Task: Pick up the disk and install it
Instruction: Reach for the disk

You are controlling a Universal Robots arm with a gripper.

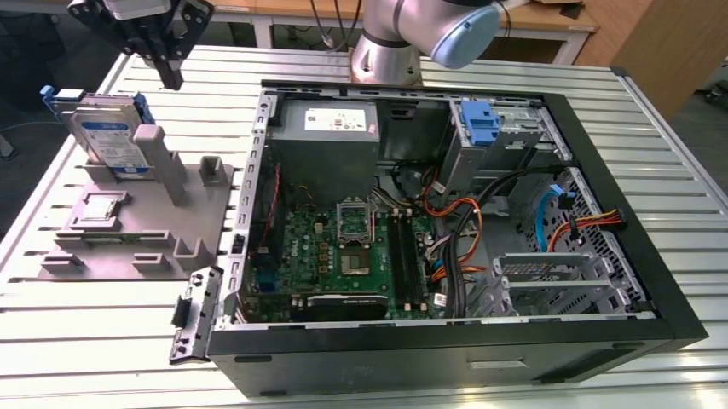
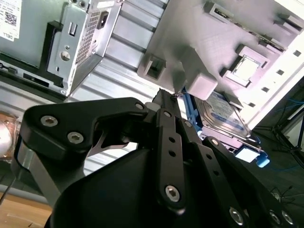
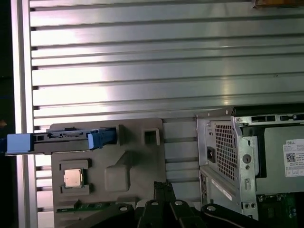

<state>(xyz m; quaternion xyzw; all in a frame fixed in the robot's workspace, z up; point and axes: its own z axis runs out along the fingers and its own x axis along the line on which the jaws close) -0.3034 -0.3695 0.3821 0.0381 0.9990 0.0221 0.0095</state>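
The disk (image 1: 109, 138), at the exterior view's upper left, is silver with a white-and-blue label and a blue frame. The stand (image 1: 114, 217) is grey, the circuit board (image 1: 336, 256) green, and the table (image 1: 102, 341) silver with stripes.

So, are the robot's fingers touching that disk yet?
Apart. The first wrist view shows the fingers well clear of the disk, with part of the grey stand between them.

Closed hand (image 1: 170, 77) aloft, tips downward.
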